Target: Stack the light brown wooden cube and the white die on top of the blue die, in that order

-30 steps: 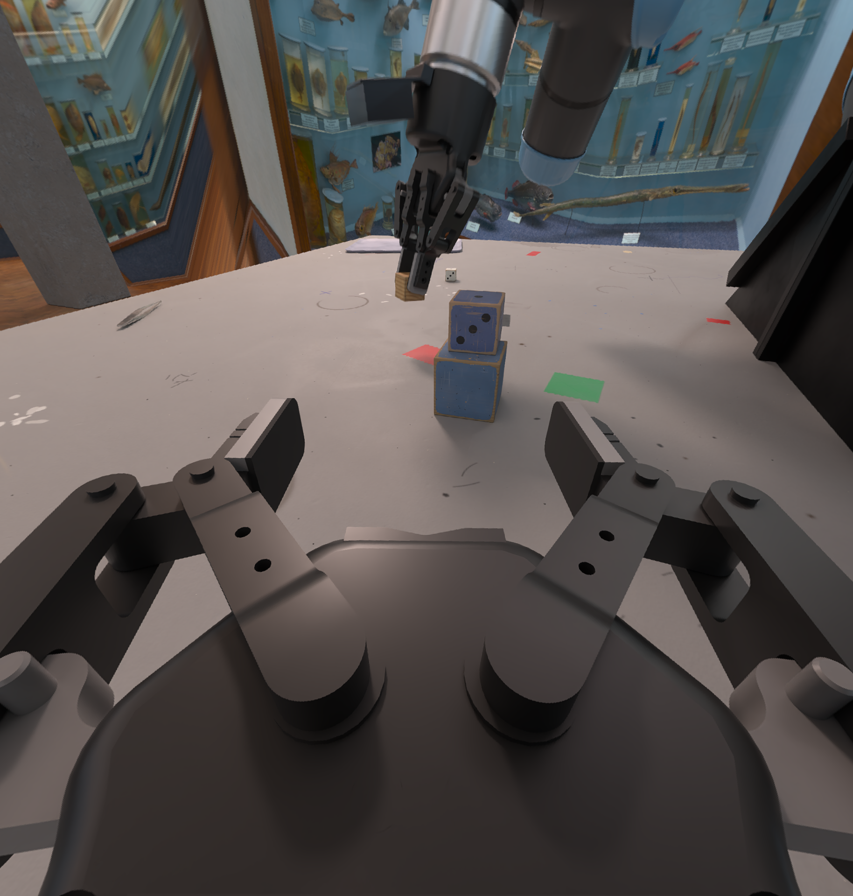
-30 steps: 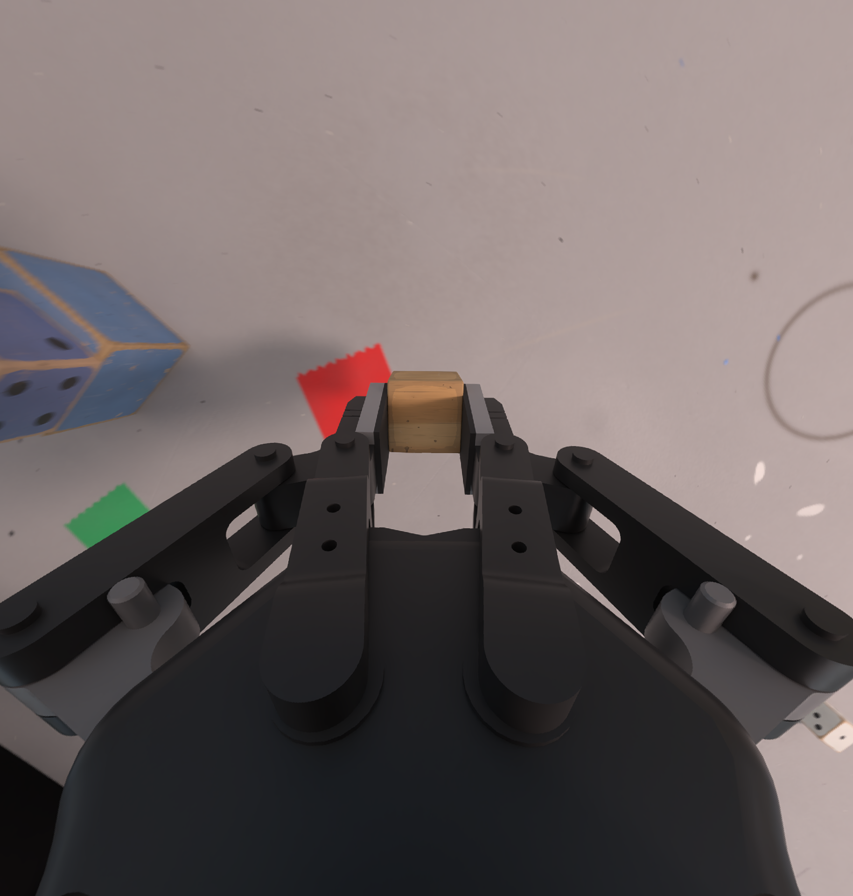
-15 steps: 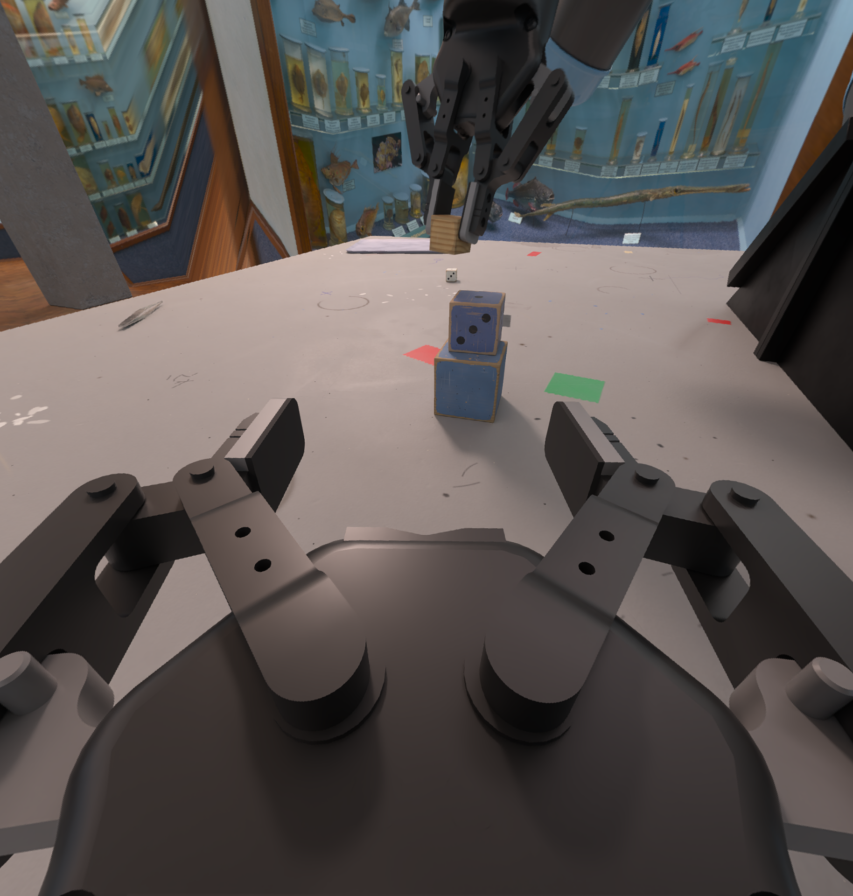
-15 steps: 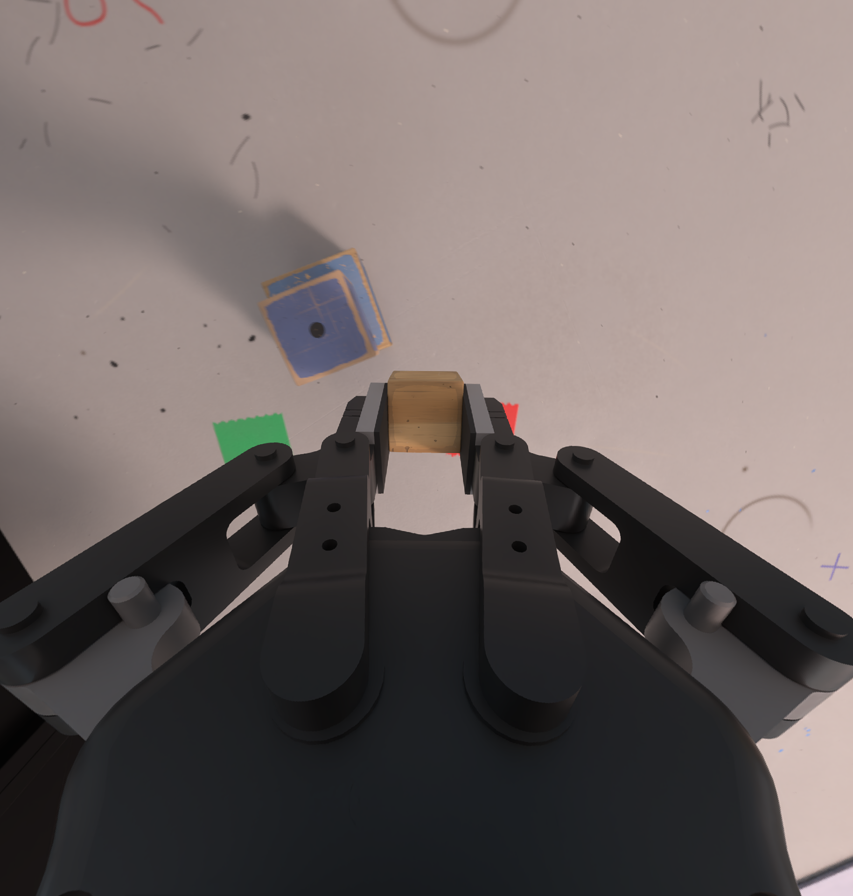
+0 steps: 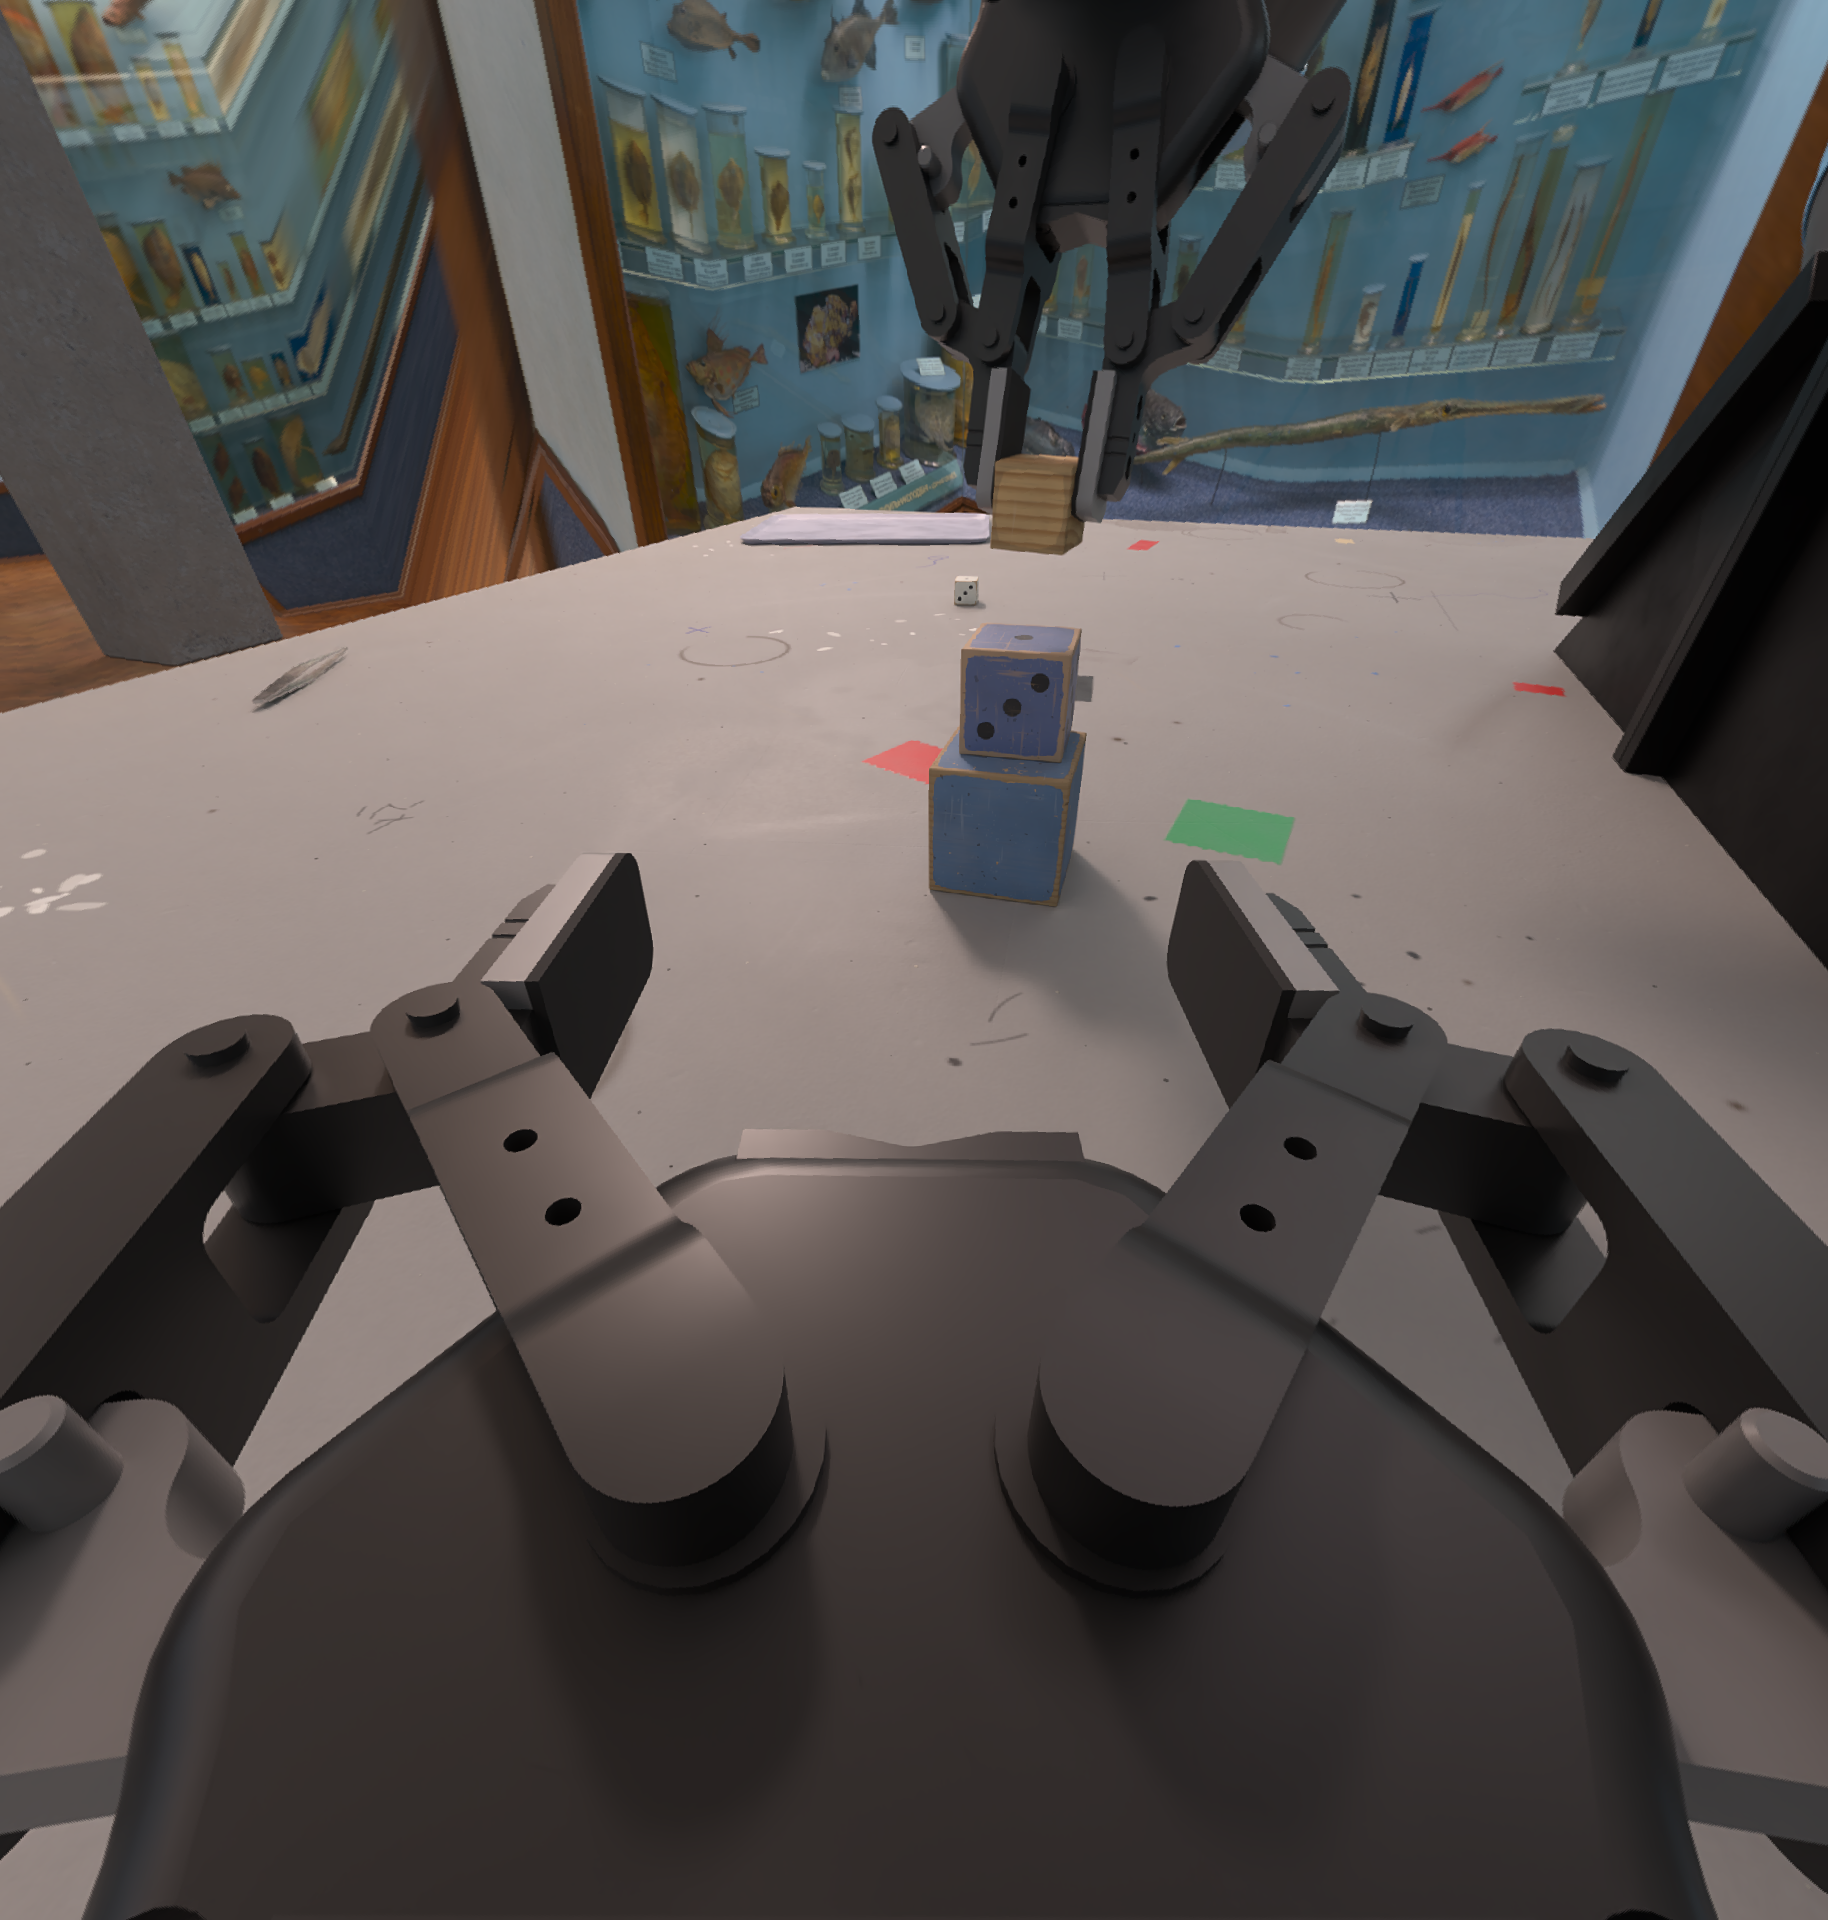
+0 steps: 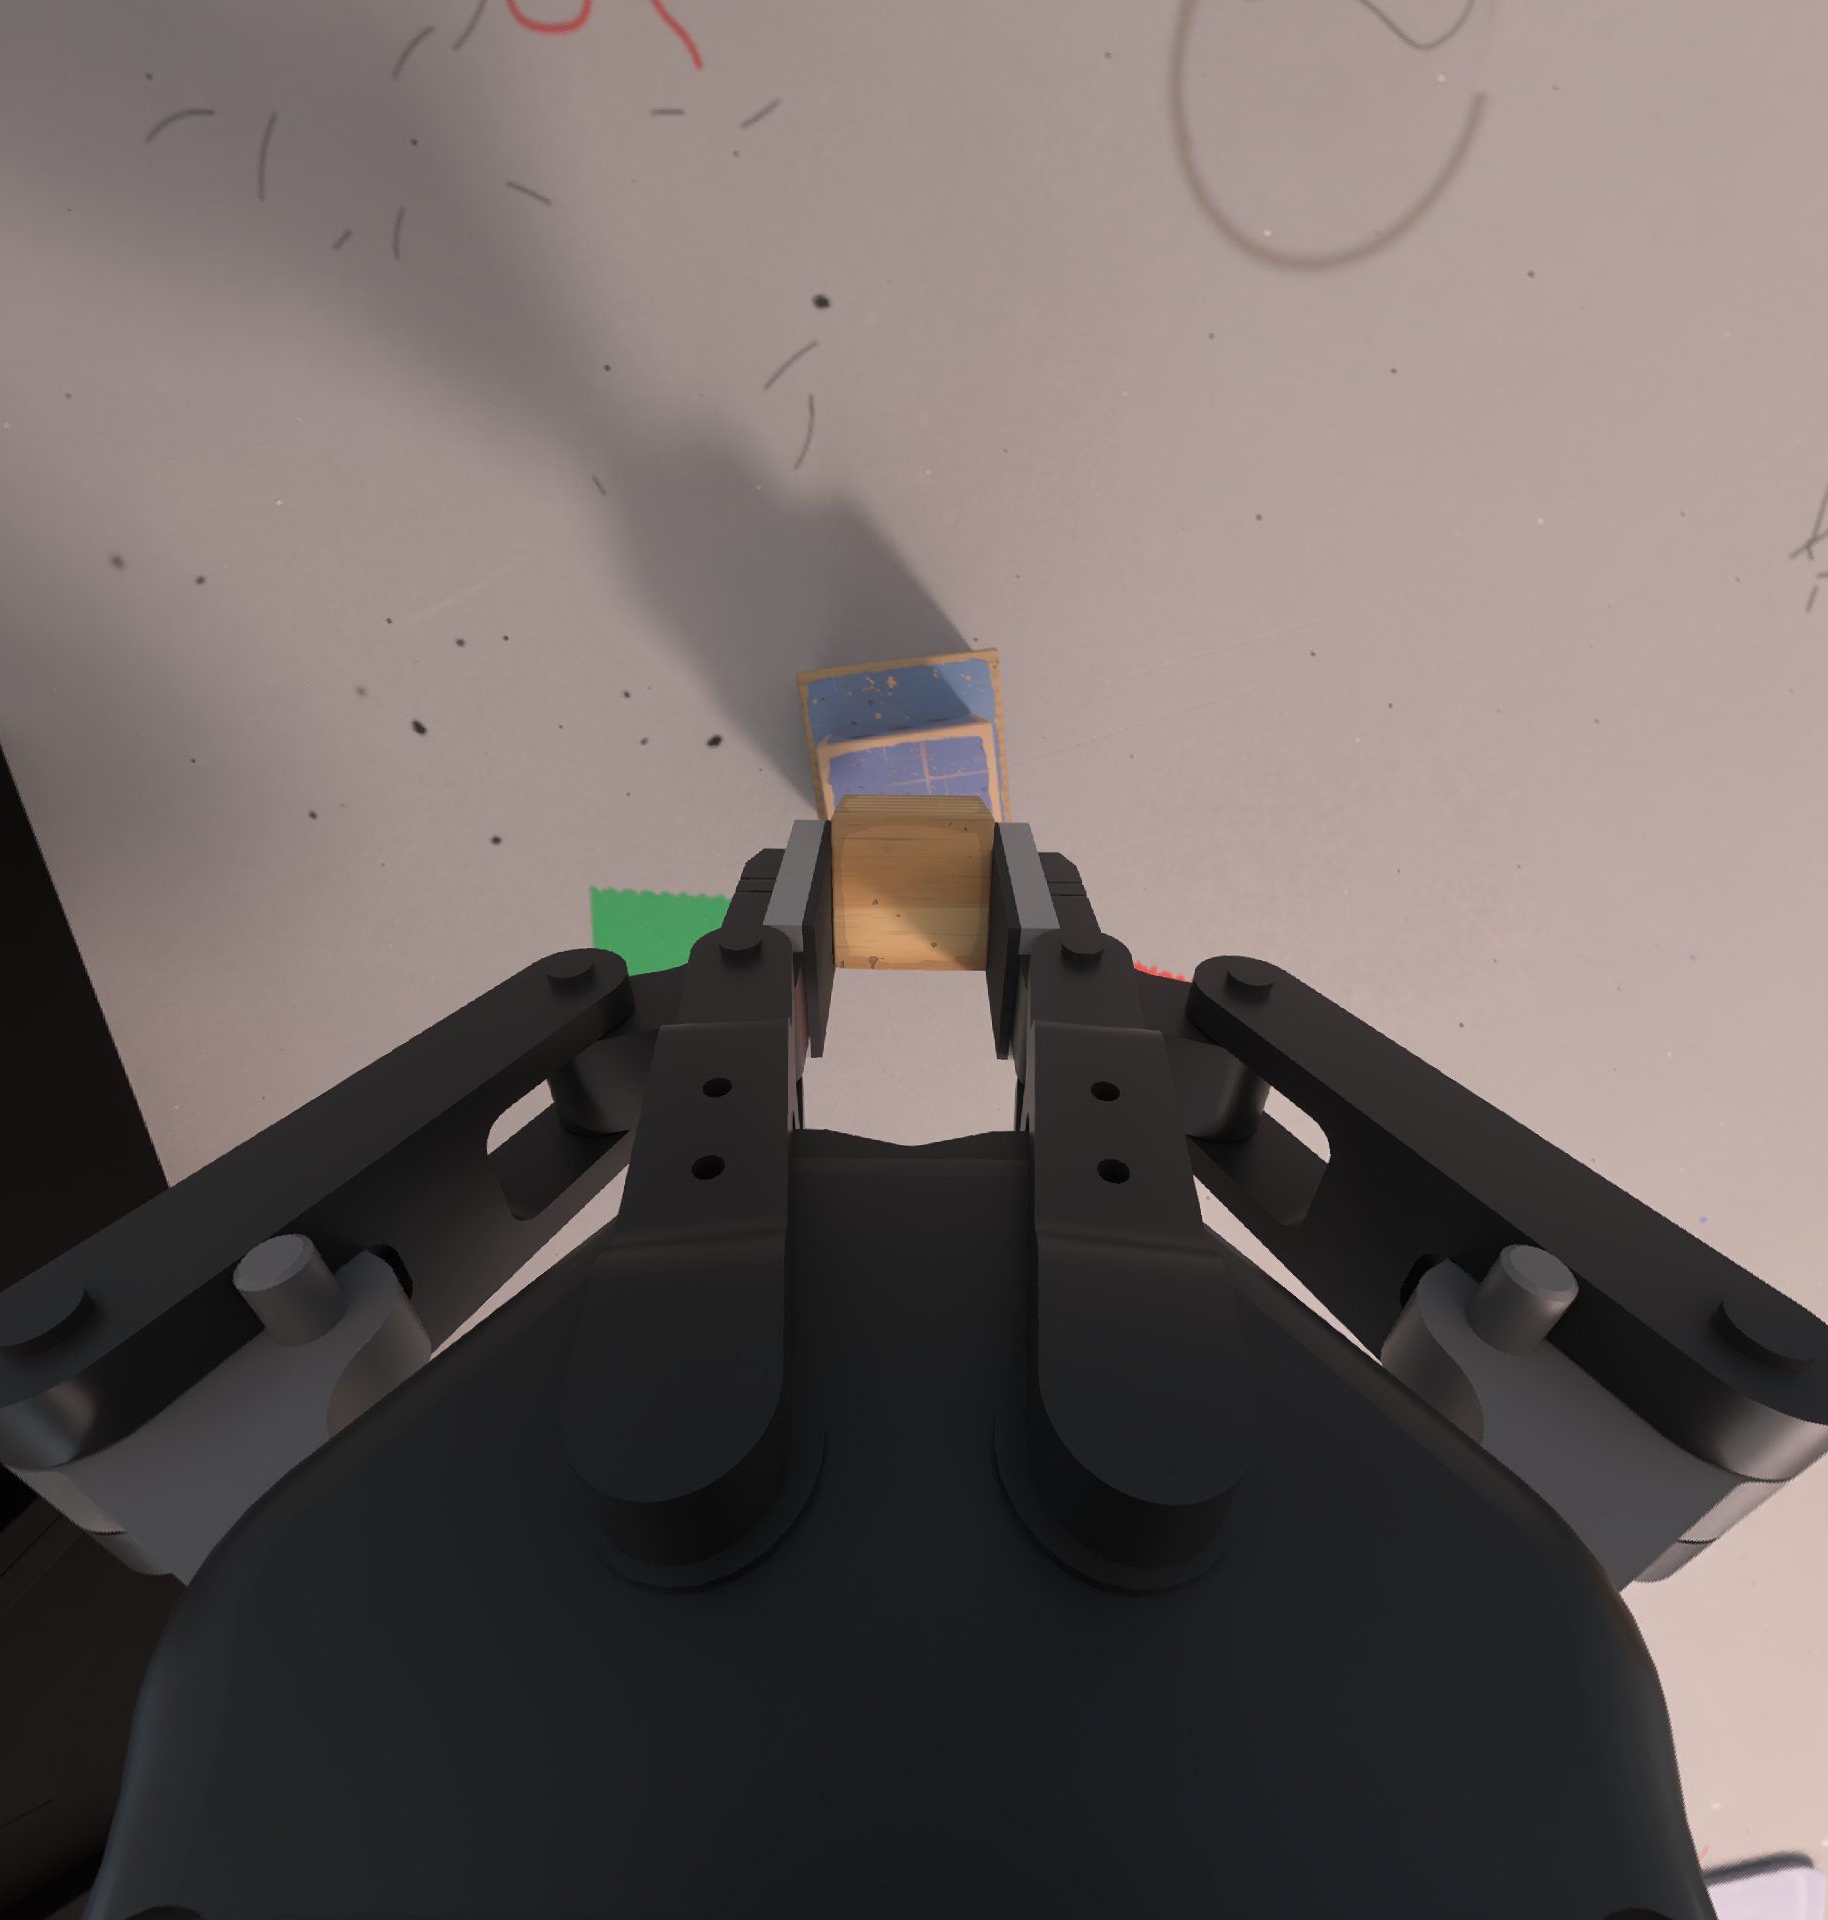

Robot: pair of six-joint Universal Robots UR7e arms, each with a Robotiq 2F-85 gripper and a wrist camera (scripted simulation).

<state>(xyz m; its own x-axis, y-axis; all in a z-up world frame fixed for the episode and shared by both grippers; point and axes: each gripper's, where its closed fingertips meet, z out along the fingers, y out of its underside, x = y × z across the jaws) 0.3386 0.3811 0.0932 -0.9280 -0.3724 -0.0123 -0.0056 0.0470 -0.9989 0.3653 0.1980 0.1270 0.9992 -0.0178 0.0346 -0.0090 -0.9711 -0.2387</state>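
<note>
The blue die sits on a larger blue cube in the middle of the grey table. My right gripper is shut on the light brown wooden cube and holds it in the air above and a little behind the blue die. In the right wrist view the wooden cube sits between the pads of my right gripper, and the blue die shows just beyond it, partly hidden. The small white die lies on the table behind the stack. My left gripper is open and empty, in front of the stack.
A green patch lies right of the stack and a red patch left of it. A dark box stands at the table's right edge. A white flat sheet lies at the far edge.
My right gripper has risen with the wooden cube and moved over toward the blue stack. The left gripper has not moved.
</note>
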